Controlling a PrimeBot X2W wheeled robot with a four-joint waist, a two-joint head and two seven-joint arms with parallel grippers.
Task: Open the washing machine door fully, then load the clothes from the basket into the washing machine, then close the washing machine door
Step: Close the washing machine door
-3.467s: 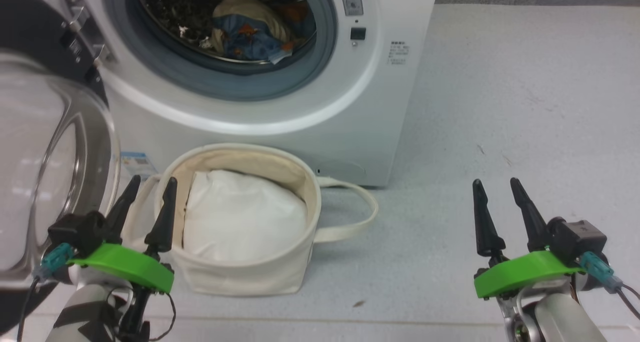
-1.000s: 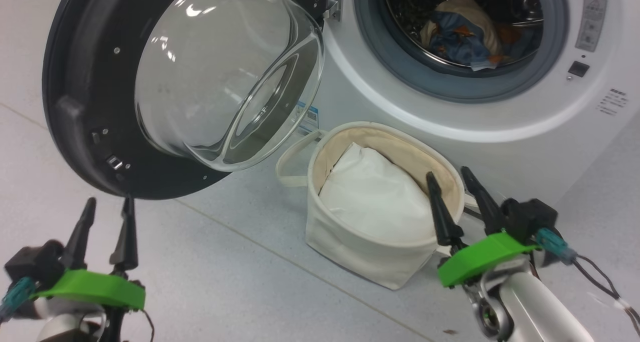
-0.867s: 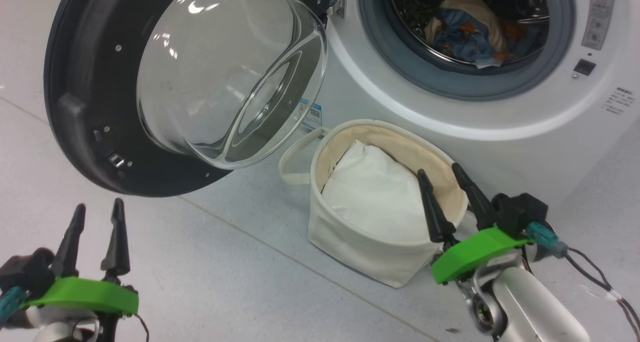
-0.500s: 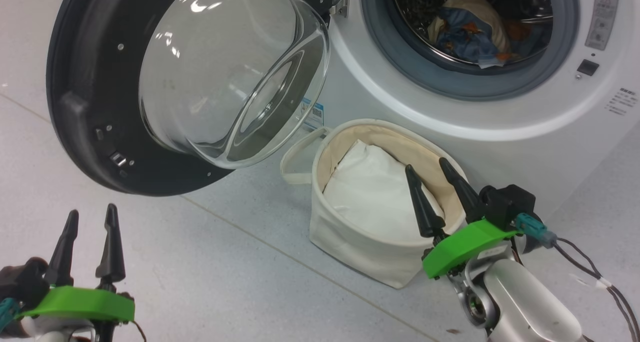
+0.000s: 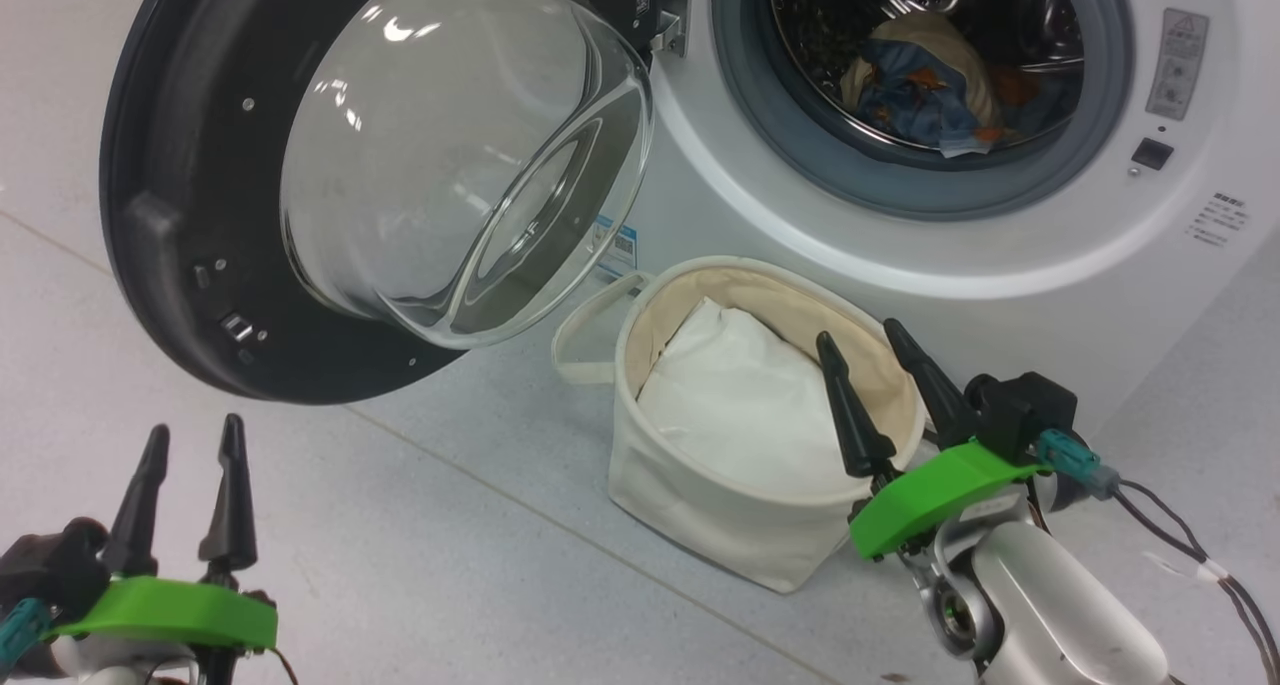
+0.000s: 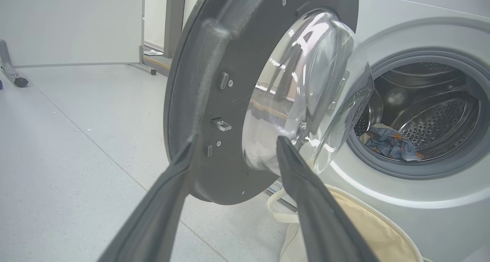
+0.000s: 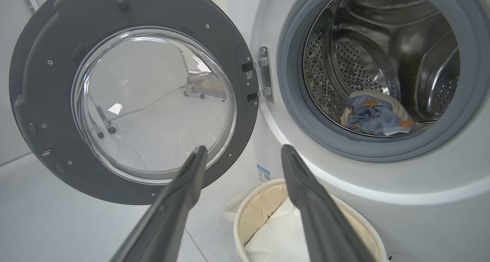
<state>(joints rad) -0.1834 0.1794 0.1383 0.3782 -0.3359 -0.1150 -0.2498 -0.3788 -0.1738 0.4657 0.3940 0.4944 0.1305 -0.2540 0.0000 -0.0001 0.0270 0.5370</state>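
The washing machine (image 5: 900, 255) stands with its door (image 5: 190, 215) swung wide to the left, the glass bowl (image 5: 460, 155) bulging outward. Blue, orange and cream clothes (image 5: 925, 90) lie in the steel drum (image 7: 379, 113). The cream basket (image 5: 700, 505) sits on the floor before the machine and shows plain white padding (image 5: 745, 405) inside. My left gripper (image 5: 190, 440) is open, low at the left, below the door's rim and apart from it. My right gripper (image 5: 860, 340) is open beside the basket's right rim, holding nothing.
Grey floor (image 5: 450, 555) spreads in front of the door and basket. A blue label sticker (image 5: 612, 245) shows on the machine's front behind the glass bowl. A wheeled frame leg (image 6: 11, 69) stands far off on the floor in the left wrist view.
The head view has swung left since the oldest frame, bringing the whole door into sight. Over the last second my right gripper has drifted slightly left by the basket's rim. It stays open, while my left gripper is starting to close.
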